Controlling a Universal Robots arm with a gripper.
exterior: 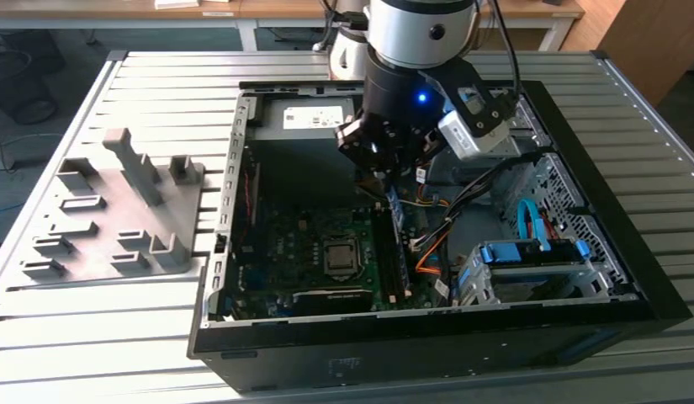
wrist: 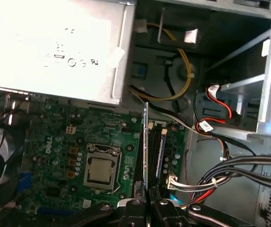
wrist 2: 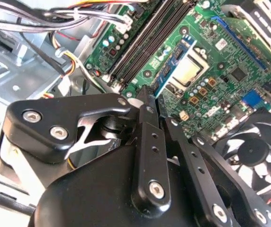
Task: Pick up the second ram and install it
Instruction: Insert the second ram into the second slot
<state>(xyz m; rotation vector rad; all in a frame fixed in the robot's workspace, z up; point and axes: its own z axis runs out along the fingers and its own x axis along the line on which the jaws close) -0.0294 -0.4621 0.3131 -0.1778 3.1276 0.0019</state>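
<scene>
Ram: held on edge in my pincer, fingers closed on one end, the rest of the stick reaching out beyond the fingertips. In the second wrist view the ram shows its blue face and small white label, with my pincer clamped on its near end. The stick runs in line with the black slots and sits over them, along the motherboard edge nearest the cables. I cannot tell whether its lower edge touches a slot. The processor socket lies just beside the slots, toward the middle of the board. The power supply closes off one edge of the board. A fan sits at the board edge opposite the slots. In the exterior view my pincer hangs inside the open case, above the slots and between the power supply and the drive cage. The case stands on a slatted tabletop. A grey rack lies on the tabletop just beside the case, toward the edge at the exterior view's left.
</scene>
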